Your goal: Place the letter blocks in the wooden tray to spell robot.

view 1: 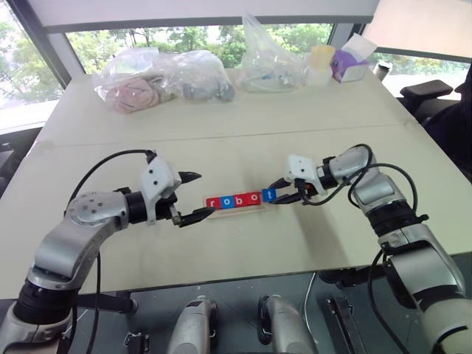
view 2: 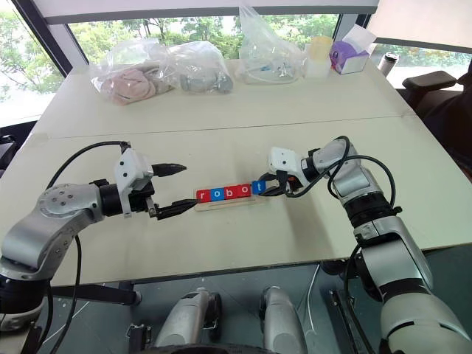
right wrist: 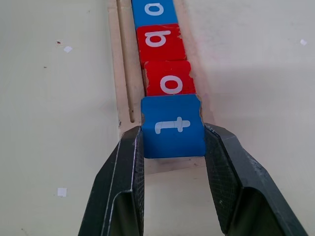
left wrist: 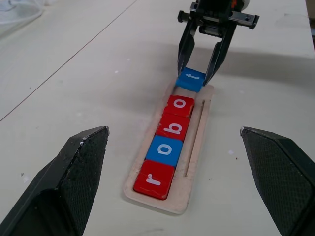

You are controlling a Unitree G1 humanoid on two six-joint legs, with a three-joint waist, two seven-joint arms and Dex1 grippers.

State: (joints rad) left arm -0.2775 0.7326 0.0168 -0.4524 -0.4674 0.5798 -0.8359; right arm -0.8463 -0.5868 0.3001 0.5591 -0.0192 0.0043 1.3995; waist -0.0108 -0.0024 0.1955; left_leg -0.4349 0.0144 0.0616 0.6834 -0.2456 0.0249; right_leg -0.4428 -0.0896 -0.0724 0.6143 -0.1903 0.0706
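The left gripper [view 1: 190, 198], black two-fingered, stands wide open and holds nothing, its tips just off the 9 o'clock end of the long, shallow light-wood tray [left wrist: 194, 162] on the pale tabletop [view 1: 243, 151]. In that tray lie four flat square letter blocks in a touching row: red "r" [left wrist: 154, 180], blue "o" [left wrist: 167, 150], red "b" [left wrist: 173, 127], red "o" [left wrist: 179, 105]. The fifth, a blue "t" block [right wrist: 173, 126], hangs just above the tray's 3 o'clock end, not touching the red "o", clamped between the closed fingers of the right gripper [right wrist: 173, 147]. Far off at 12 o'clock, clear plastic bags [view 1: 164, 76] and a purple tissue box [view 1: 348, 65] line the table's edge.
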